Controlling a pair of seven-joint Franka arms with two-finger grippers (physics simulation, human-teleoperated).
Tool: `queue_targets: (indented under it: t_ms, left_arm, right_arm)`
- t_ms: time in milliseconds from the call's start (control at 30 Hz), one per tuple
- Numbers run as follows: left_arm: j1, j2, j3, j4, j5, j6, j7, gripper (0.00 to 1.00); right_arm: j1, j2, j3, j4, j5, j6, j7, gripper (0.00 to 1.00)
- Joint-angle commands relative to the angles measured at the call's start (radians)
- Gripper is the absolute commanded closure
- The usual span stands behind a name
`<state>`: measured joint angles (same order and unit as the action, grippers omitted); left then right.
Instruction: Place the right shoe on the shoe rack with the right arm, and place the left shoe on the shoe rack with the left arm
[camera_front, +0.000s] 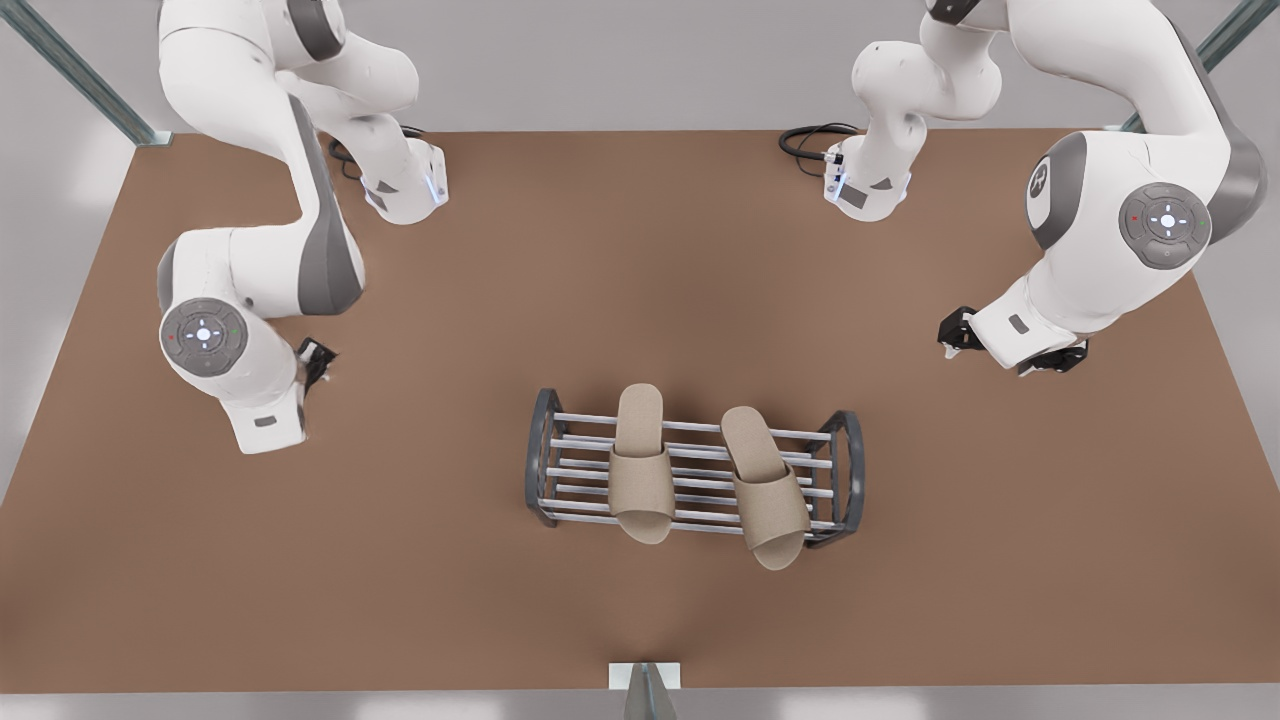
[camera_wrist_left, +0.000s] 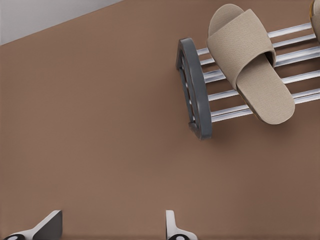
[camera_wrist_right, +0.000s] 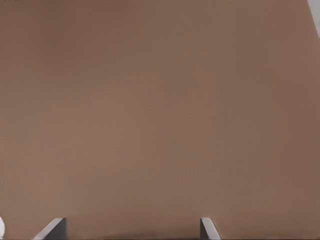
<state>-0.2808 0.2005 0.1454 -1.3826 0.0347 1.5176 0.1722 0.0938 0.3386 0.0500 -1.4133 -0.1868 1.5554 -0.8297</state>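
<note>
While both slippers lie side by side on the shoe rack (camera_front: 690, 470), left shoe (camera_wrist_left: 250, 60) near its end, right shoe (camera_front: 765, 485) beside, left pincer (camera_wrist_left: 112, 227) spread empty over tabletop (camera_front: 500, 300), right pincer (camera_wrist_right: 132, 230) likewise.

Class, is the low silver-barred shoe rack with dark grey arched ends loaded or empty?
Loaded: two beige woven slippers lie across the silver-barred shoe rack.

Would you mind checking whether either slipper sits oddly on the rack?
Yes: the slipper on the front view's right lies askew across the rack, its toe overhanging the front bar. The other slipper lies straight.
</note>
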Motion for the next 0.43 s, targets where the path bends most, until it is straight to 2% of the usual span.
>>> queue_targets:
  t_ms: [0,67,400]
  left_arm:
    - [0.000,-0.001,0.000,0.000,0.001,-0.001,0.000,0.00]
    - [-0.001,-0.001,-0.001,0.000,0.001,-0.001,0.000,0.00]
    - [0.000,-0.001,0.000,0.000,0.001,-0.001,0.000,0.00]
  right_arm:
    - [-0.074,-0.012,-0.009,-0.033,0.156,0.075,0.756,0.00]
    - [-0.077,-0.186,-0.010,-0.171,0.147,0.107,0.891,0.00]
    - [-0.075,-0.153,-0.004,-0.116,0.148,0.057,0.908,0.00]
